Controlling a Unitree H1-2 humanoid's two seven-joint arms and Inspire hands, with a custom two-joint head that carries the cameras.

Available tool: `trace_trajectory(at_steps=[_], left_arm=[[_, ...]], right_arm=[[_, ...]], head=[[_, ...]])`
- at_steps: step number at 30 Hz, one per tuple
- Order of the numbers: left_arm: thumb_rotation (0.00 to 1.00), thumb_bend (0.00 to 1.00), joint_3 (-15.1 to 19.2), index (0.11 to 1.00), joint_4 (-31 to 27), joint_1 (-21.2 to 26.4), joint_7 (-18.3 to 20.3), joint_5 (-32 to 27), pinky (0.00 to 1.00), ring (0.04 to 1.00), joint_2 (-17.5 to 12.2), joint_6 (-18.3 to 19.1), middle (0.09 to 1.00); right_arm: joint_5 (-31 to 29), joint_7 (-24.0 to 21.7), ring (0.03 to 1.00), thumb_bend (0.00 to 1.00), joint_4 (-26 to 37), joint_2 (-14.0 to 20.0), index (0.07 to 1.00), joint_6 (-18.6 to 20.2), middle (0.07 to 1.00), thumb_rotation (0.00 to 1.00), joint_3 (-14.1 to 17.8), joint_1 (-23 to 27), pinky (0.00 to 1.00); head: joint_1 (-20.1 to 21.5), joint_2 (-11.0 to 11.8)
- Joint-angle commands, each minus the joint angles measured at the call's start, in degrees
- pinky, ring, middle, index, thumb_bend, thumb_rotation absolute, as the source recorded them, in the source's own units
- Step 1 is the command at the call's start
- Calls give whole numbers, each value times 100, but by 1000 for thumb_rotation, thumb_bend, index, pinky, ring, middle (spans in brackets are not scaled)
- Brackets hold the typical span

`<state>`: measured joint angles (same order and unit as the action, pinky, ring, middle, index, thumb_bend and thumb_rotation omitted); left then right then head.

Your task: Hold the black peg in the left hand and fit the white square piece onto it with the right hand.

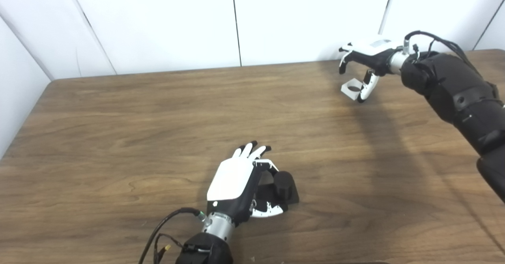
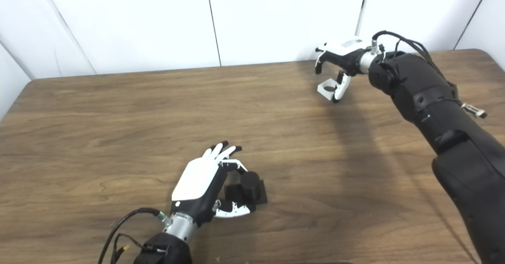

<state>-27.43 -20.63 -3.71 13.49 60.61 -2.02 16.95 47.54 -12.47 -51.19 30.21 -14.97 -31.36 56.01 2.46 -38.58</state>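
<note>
Left hand [image 1: 236,181] beside black peg [image 1: 283,186]; right hand [image 1: 365,60] over white square piece [image 1: 351,87].

Wide bare stretch of brown wood-grain table [image 1: 118,137] across the left and centre of frame. Low centre: black round peg on its square base [image 1: 285,186], hemmed on its left by the left hand [image 1: 240,181], fingers spread; its right side is unobstructed. Upper right: right hand [image 1: 365,64] and thick black forearm [image 1: 453,94] over the white square piece with round hole [image 1: 352,87], close to the white panel wall [image 1: 236,19].
</note>
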Motion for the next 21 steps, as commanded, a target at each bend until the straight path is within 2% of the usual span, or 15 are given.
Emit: trace_trajectory(at_steps=[1,10,21], left_arm=[[74,523,-54,494,272,-114,165,156,1000,1000,-38,119,927],[74,523,-47,494,280,-127,114,153,1000,1000,3,122,928],[74,523,-49,494,301,-125,66,141,1000,1000,65,133,928]], right_arm=[[44,168,1000,835,-65,49,712,-159,972,157,-22,520,1000],[166,253,1000,839,-507,75,694,-287,960,145,-193,677,1000],[294,284,1000,840,-693,95,688,-408,957,136,-390,785,1000]], head=[[9,-12],[8,-1],[18,21]])
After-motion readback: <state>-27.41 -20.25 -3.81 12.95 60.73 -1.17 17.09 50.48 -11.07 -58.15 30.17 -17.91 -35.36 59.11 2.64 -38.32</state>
